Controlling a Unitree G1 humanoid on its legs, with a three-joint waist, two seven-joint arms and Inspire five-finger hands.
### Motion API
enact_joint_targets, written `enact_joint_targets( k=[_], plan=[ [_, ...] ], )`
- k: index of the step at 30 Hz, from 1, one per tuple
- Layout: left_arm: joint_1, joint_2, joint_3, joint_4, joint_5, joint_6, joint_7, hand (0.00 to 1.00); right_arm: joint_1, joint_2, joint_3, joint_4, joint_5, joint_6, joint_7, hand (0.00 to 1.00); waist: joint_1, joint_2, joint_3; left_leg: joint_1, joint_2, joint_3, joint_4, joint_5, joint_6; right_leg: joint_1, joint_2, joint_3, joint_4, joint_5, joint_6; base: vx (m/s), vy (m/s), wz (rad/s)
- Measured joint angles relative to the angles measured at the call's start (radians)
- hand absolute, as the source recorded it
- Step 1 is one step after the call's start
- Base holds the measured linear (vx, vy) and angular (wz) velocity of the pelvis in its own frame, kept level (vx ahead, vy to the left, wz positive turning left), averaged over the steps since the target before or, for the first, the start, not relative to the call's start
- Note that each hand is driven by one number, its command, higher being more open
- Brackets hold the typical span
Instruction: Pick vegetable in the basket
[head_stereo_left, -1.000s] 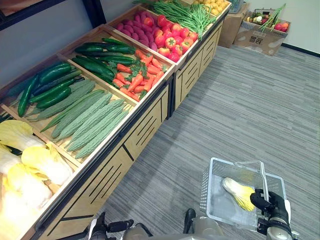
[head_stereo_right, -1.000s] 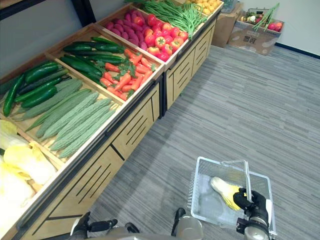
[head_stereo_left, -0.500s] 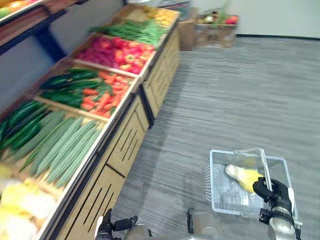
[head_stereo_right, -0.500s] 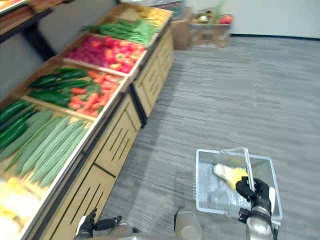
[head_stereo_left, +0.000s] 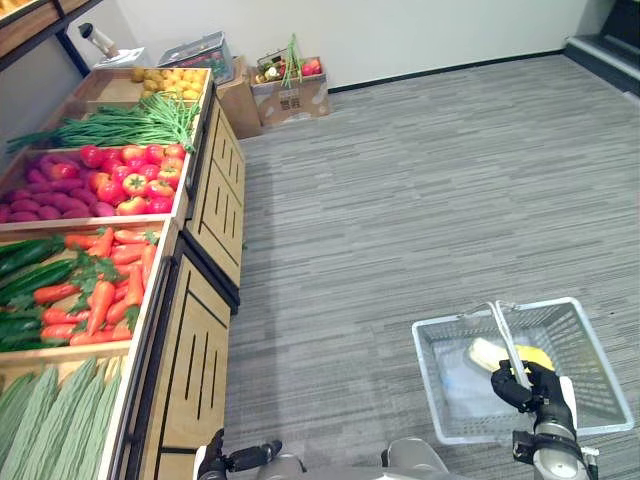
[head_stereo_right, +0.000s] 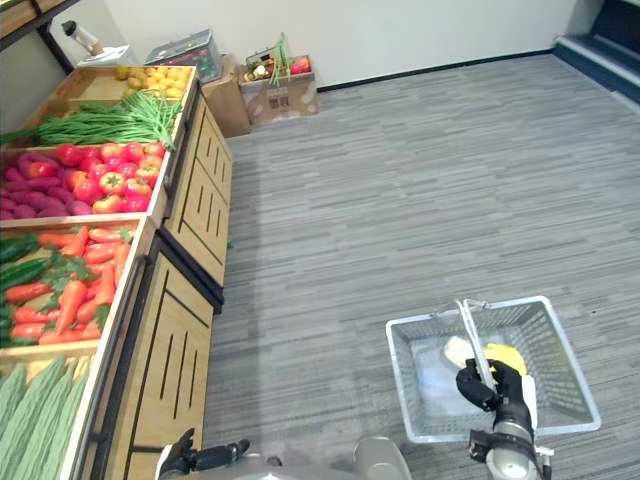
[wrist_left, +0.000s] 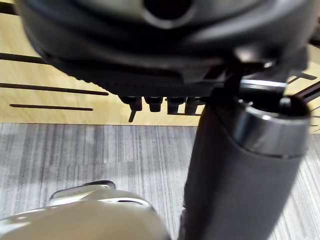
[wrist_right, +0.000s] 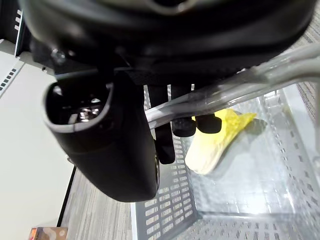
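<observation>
A slatted wooden produce stand (head_stereo_left: 200, 330) heaped with carrots (head_stereo_left: 100, 290) and other vegetables borders grey striped carpet (head_stereo_left: 400, 200). Above the carpet hangs a clear, perforated plastic basket (head_stereo_left: 428, 375), rectangular, its thin handle (head_stereo_left: 500, 325) clenched in the robot's dark right hand (head_stereo_left: 530, 385). A napa cabbage (head_stereo_left: 485, 352), pale-stemmed with crinkled yellow leaves, lies inside the basket, directly beneath those curled fingers. The left hand (head_stereo_left: 232, 460) hangs low beside the stand.
</observation>
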Motion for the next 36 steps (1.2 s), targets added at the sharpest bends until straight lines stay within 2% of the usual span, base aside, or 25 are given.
enact_joint_targets(
  k=[4,8,11,12,13,16,17,18,19,20,21,22,23,24,25,26,28,29,31,32,33,34,35,36],
  plan=[
    [0.004,0.004,-0.019,0.001,-0.001,0.000,0.004,1.00,-0.014,0.009,0.001,0.045,0.005,-0.008,-0.005,0.00,0.013,-0.007,-0.020,0.034,-0.032,0.011,-0.061,0.011,0.018,0.067,-0.039,-0.018,-0.136,0.062,0.036,0.16,0.148,0.01],
    [0.005,0.006,-0.029,0.003,0.012,0.000,0.000,1.00,-0.021,0.046,0.001,0.072,0.007,-0.016,-0.011,0.00,0.032,-0.007,-0.025,0.057,-0.034,0.013,-0.076,0.012,0.020,0.078,-0.041,-0.020,-0.138,0.101,0.046,0.08,0.084,-0.05],
    [0.009,0.008,-0.031,0.002,0.038,0.000,-0.002,1.00,-0.023,0.083,0.001,0.073,0.007,-0.018,-0.021,0.00,0.035,-0.019,-0.020,0.090,-0.042,0.015,-0.104,-0.004,0.048,-0.027,-0.035,-0.034,0.097,0.110,0.032,0.03,0.028,0.00],
    [0.009,0.012,-0.031,0.001,0.038,0.000,-0.003,1.00,-0.027,0.094,0.000,0.073,0.010,-0.020,-0.032,0.00,0.035,-0.029,-0.017,0.107,-0.055,0.018,-0.113,-0.013,0.057,-0.096,-0.042,-0.056,0.238,0.142,-0.015,0.00,0.000,0.00],
    [0.015,0.016,-0.030,0.001,0.038,0.001,-0.002,1.00,-0.030,0.099,0.000,0.073,0.012,-0.021,-0.040,0.00,0.035,-0.038,-0.011,0.128,-0.066,0.025,-0.114,-0.022,0.065,-0.135,-0.059,-0.083,0.333,0.187,-0.045,0.03,-0.002,-0.07],
    [0.045,0.014,-0.025,0.001,0.037,0.001,-0.003,1.00,-0.038,0.102,0.000,0.085,0.012,-0.029,-0.040,0.00,0.036,-0.029,-0.005,0.179,-0.046,0.038,-0.118,-0.031,0.078,-0.140,-0.076,-0.131,0.378,0.256,-0.016,0.04,-0.014,-0.23],
    [0.046,0.017,-0.017,0.001,0.034,0.001,-0.002,1.00,-0.044,0.109,0.000,0.091,0.012,-0.045,-0.040,0.00,0.040,-0.035,0.009,0.203,-0.041,0.046,-0.127,-0.035,0.084,-0.140,-0.093,-0.177,0.358,0.170,-0.017,0.03,-0.031,-0.21],
    [0.045,0.017,-0.016,0.001,0.033,0.001,-0.001,1.00,-0.044,0.112,0.000,0.092,0.012,-0.048,-0.040,0.00,0.043,-0.043,0.015,0.210,-0.038,0.048,-0.129,-0.038,0.088,-0.139,-0.100,-0.196,0.324,0.141,-0.014,0.02,-0.061,-0.18],
    [0.041,0.022,-0.008,0.001,0.033,0.000,-0.002,1.00,-0.044,0.115,0.000,0.092,0.011,-0.051,-0.039,0.00,0.050,-0.048,0.025,0.219,-0.022,0.049,-0.124,-0.050,0.087,-0.135,-0.100,-0.241,0.228,0.113,-0.013,0.00,-0.094,-0.14],
    [0.041,0.020,0.003,0.000,0.034,0.000,-0.002,1.00,-0.044,0.116,0.000,0.093,0.010,-0.057,-0.038,0.00,0.051,-0.044,0.027,0.217,0.004,0.053,-0.105,-0.071,0.080,-0.130,-0.094,-0.281,0.099,0.118,-0.010,0.00,-0.107,-0.14],
    [0.041,0.018,0.009,-0.001,0.033,0.000,-0.001,1.00,-0.044,0.116,0.000,0.092,0.010,-0.061,-0.038,0.00,0.052,-0.042,0.029,0.217,0.018,0.054,-0.090,-0.084,0.070,-0.123,-0.088,-0.291,0.023,0.133,-0.001,0.01,-0.138,-0.11],
    [0.043,0.018,0.016,-0.002,0.033,-0.001,0.001,1.00,-0.043,0.119,-0.001,0.092,0.008,-0.070,-0.036,0.00,0.052,-0.043,0.029,0.216,0.037,0.054,-0.057,-0.112,0.053,-0.108,-0.081,-0.293,-0.132,0.170,0.009,0.03,-0.138,-0.06],
    [0.042,0.019,0.021,-0.002,0.033,-0.001,0.001,1.00,-0.042,0.122,-0.002,0.092,0.008,-0.075,-0.035,0.00,0.052,-0.048,0.032,0.215,0.043,0.053,-0.040,-0.128,0.041,-0.098,-0.082,-0.290,-0.194,0.192,0.013,0.08,-0.220,-0.01],
    [0.042,0.018,0.024,-0.002,0.033,0.000,0.003,1.00,-0.033,0.122,-0.006,0.092,0.007,-0.080,-0.028,0.00,0.052,-0.046,0.031,0.221,0.062,0.044,-0.008,-0.164,0.020,-0.080,-0.079,-0.305,-0.213,0.300,0.024,0.22,-0.336,0.17],
    [0.034,0.007,0.023,-0.001,0.034,0.000,0.003,1.00,-0.023,0.122,-0.027,0.092,0.008,-0.081,-0.026,0.00,0.051,-0.037,0.031,0.232,0.089,0.029,-0.008,-0.177,0.000,-0.075,-0.066,-0.332,-0.184,0.328,0.005,0.20,-0.292,0.28],
    [0.027,-0.005,0.022,-0.002,0.035,-0.001,0.002,1.00,-0.019,0.122,-0.042,0.091,0.008,-0.081,-0.026,0.00,0.052,-0.023,0.030,0.238,0.096,0.024,-0.019,-0.177,-0.001,-0.082,-0.064,-0.345,-0.154,0.307,-0.010,0.36,-0.351,0.36],
    [0.024,-0.029,0.022,-0.007,0.045,-0.008,-0.001,1.00,-0.017,0.122,-0.084,0.088,0.009,-0.081,-0.026,0.00,0.051,0.004,0.025,0.278,0.113,0.015,-0.083,-0.142,-0.050,-0.125,-0.069,-0.370,-0.006,0.199,-0.041,0.37,-0.308,0.32],
    [0.024,-0.030,0.023,-0.008,0.047,-0.008,-0.001,1.00,-0.016,0.122,-0.086,0.088,0.009,-0.080,-0.026,0.00,0.050,0.005,0.025,0.290,0.115,0.013,-0.094,-0.127,-0.061,-0.128,-0.074,-0.376,0.026,0.174,-0.047,0.37,-0.301,0.34],
    [0.036,-0.030,0.026,-0.021,0.065,-0.008,-0.002,1.00,-0.010,0.123,-0.077,0.087,0.008,-0.079,-0.024,0.00,0.050,0.001,0.020,0.302,0.126,0.009,-0.072,-0.068,-0.051,-0.116,-0.079,-0.396,0.079,0.093,-0.054,0.40,-0.313,0.25],
    [0.039,-0.031,0.027,-0.022,0.066,-0.009,-0.004,1.00,-0.010,0.124,-0.077,0.082,0.008,-0.075,-0.019,0.00,0.052,0.001,0.017,0.291,0.131,0.002,-0.046,-0.056,-0.032,-0.110,-0.072,-0.398,0.080,0.081,-0.056,0.41,-0.302,0.07],
    [0.045,-0.034,0.036,-0.022,0.065,-0.008,-0.011,1.00,-0.008,0.124,-0.070,0.065,0.008,-0.065,-0.014,0.00,0.053,0.004,0.014,0.257,0.146,-0.019,0.040,-0.033,0.004,-0.089,-0.059,-0.404,0.071,0.062,-0.067,0.38,-0.292,-0.03],
    [0.052,-0.035,0.046,-0.023,0.065,-0.008,-0.020,1.00,-0.005,0.124,-0.060,0.048,0.008,-0.061,-0.014,0.00,0.055,0.005,0.013,0.190,0.164,-0.057,0.189,0.003,0.053,-0.065,-0.041,-0.408,0.064,0.043,-0.078,0.36,-0.288,-0.07],
    [0.060,-0.038,0.054,-0.029,0.064,-0.009,-0.023,1.00,0.000,0.124,-0.051,0.034,0.008,-0.056,-0.013,0.00,0.056,0.005,0.013,0.132,0.179,-0.086,0.309,0.057,0.075,-0.043,-0.024,-0.410,0.058,0.026,-0.087,0.32,-0.278,-0.08],
    [0.068,-0.045,0.064,-0.045,0.056,-0.017,-0.022,1.00,0.008,0.123,-0.041,0.021,0.008,-0.054,-0.015,0.00,0.059,0.005,0.013,0.067,0.195,-0.118,0.439,0.131,0.083,-0.015,-0.006,-0.408,0.044,0.009,-0.109,0.32,-0.242,-0.10]
  ],
)
